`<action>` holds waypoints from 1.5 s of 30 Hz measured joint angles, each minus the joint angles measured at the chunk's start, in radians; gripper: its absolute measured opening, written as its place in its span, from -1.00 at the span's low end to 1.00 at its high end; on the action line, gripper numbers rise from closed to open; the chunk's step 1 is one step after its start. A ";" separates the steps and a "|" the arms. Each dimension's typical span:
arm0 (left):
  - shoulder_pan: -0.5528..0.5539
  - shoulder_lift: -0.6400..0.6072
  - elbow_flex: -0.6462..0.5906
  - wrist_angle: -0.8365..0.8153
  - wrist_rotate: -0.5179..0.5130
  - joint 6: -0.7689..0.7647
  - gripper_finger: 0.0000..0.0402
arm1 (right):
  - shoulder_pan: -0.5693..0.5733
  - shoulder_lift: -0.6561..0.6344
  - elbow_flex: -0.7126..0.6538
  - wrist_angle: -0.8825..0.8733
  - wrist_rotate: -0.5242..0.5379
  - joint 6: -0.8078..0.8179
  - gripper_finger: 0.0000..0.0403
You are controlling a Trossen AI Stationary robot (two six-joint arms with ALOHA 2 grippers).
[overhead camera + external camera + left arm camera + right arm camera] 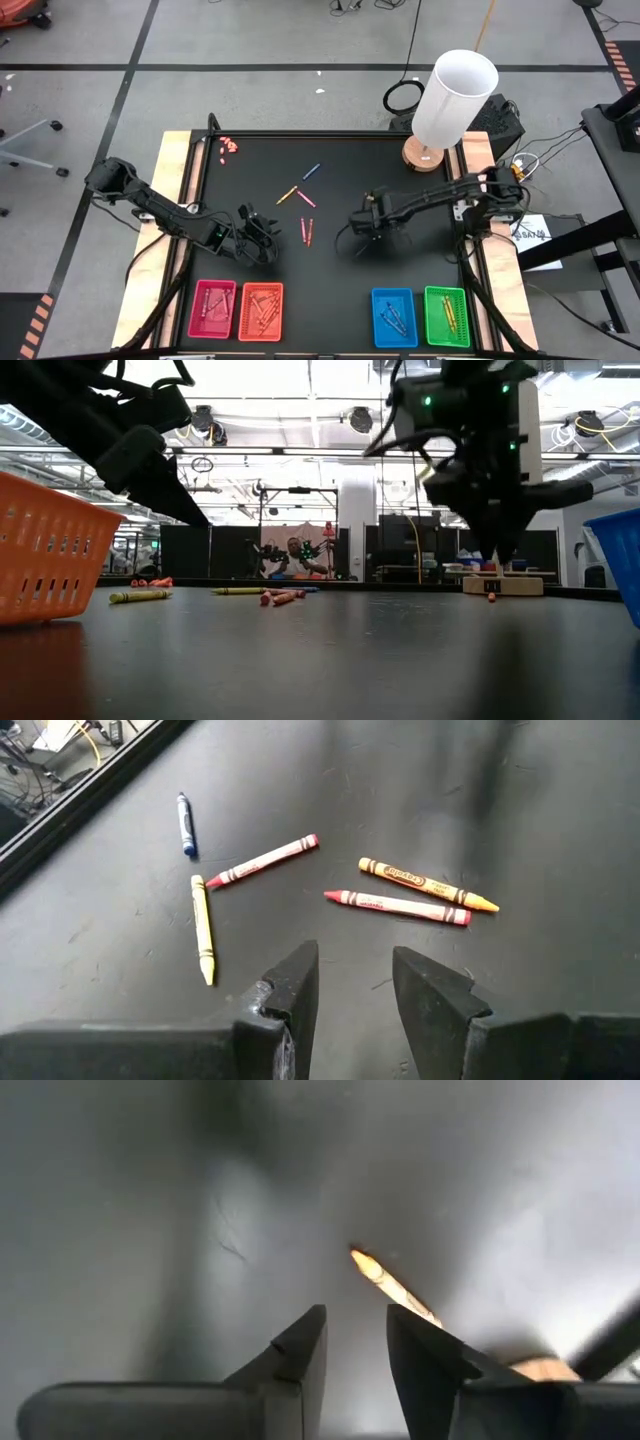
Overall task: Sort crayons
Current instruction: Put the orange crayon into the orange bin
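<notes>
Both arms reach inward over mat, fingers (355, 985) parted, empty.

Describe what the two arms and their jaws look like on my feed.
Both arms are dark, jointed and slender, with cables running along them. The left gripper and right gripper each end in two dark, wedge-shaped jaws. Small green indicator lights glow on the housing above the right gripper in the low view.

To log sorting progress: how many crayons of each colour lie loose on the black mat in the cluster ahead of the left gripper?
Blue crayon: 1
Yellow crayon: 1
Red crayons: 2
Orange crayon: 1
Total: 5
</notes>
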 joint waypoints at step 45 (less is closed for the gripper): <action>0.000 0.000 0.000 0.000 0.000 0.000 -0.34 | -0.152 -0.001 -0.232 0.327 -0.131 -0.175 -0.98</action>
